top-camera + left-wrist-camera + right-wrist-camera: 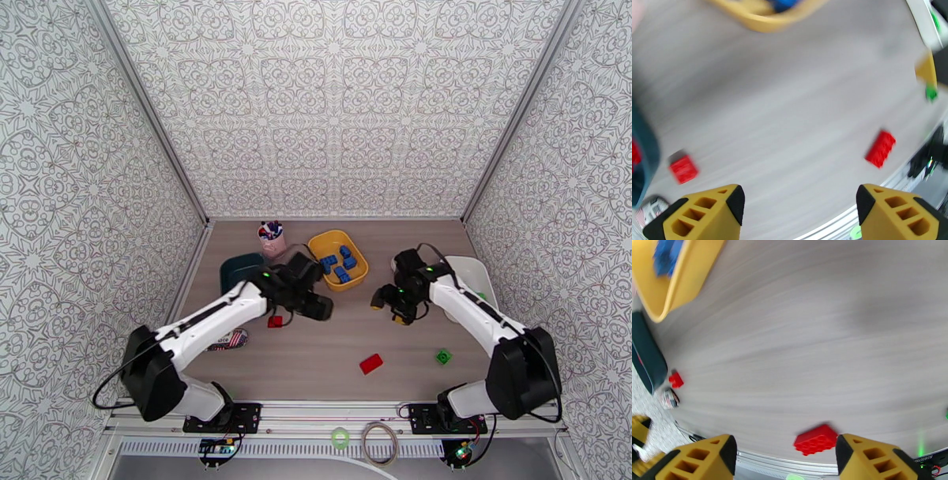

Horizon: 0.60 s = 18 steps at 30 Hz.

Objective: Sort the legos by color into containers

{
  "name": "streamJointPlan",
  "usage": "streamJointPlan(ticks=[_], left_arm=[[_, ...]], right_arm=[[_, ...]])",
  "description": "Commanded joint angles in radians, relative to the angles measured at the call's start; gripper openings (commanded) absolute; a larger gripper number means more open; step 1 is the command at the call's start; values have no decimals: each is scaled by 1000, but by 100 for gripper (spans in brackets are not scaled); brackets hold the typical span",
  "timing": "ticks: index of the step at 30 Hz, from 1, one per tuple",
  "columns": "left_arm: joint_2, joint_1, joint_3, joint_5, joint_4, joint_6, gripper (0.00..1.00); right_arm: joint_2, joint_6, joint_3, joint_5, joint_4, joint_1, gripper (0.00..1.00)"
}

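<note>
Several blue legos (340, 263) lie in the yellow container (359, 276). On the table lie a small red lego (275, 321), an oblong red lego (370, 363) and a green lego (444, 357). My left gripper (316, 306) hovers open just right of the small red lego (683, 169), nothing between its fingers (726, 205). My right gripper (392, 304) is open mid-table, above the oblong red lego (815, 439). The left arm partly hides the dark teal container (235, 268), and the right arm partly hides the white container (474, 272).
A pink cup of pens (272, 239) stands at the back beside the yellow container. A small grey-white object (229, 339) lies near the left arm. Patterned walls close in the left, back and right sides. A metal rail (332, 422) runs along the near edge.
</note>
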State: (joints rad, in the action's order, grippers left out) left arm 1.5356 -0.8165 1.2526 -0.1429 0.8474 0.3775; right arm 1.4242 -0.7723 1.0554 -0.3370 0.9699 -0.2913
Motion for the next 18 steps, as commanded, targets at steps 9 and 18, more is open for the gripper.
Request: streamJointPlan(ticks=[9, 18], left_arm=[[249, -302, 146, 9, -61, -103, 77], [388, -417, 199, 41, -86, -109, 77]], right_arm=[[-161, 32, -110, -61, 77, 231, 71], [-211, 79, -133, -80, 134, 333, 71]])
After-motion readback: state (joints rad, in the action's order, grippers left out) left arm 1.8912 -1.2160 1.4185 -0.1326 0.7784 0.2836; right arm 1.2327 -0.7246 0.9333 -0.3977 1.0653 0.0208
